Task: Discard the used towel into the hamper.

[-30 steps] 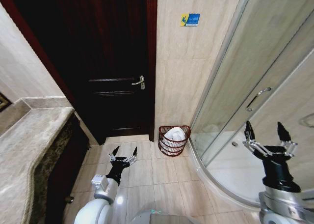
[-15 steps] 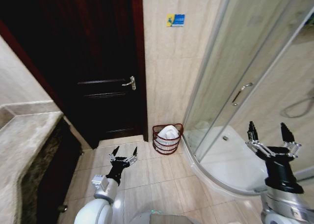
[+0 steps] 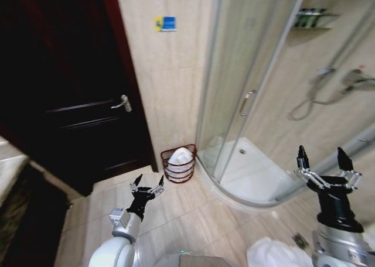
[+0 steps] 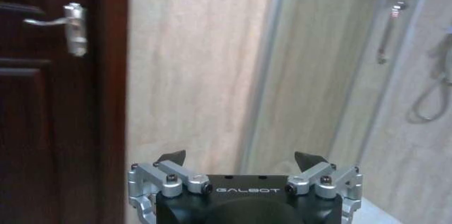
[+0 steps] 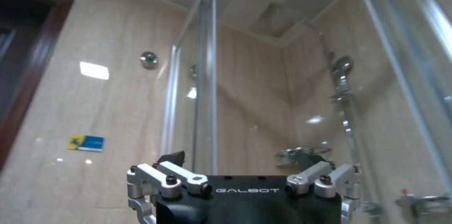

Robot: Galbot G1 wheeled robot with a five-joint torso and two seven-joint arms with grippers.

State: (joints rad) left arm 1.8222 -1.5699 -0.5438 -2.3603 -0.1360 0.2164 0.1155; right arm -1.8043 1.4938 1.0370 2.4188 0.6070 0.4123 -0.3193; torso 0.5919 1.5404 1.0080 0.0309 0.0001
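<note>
The hamper (image 3: 178,171), a small reddish-brown wire basket, stands on the floor tiles against the wall, between the dark door and the shower enclosure. White towel cloth (image 3: 181,156) lies bunched inside it. My left gripper (image 3: 148,183) is held well above the floor, away from the hamper and to its left, open and empty; it also appears as left gripper (image 4: 242,159). My right gripper (image 3: 324,157) is raised at the right in front of the shower tray, open and empty, and appears as right gripper (image 5: 242,159). A white crumpled heap (image 3: 272,253) lies on the floor at the lower edge.
A dark wooden door (image 3: 70,91) with a lever handle (image 3: 122,103) fills the left. The curved glass shower enclosure (image 3: 246,97) and its white tray (image 3: 258,176) take up the right. Open floor tiles (image 3: 193,220) lie between me and the hamper.
The camera has swung to the right: door and hamper have slid left in the picture, and the shower and a white heap have come into view. Both arms keep the same pose.
</note>
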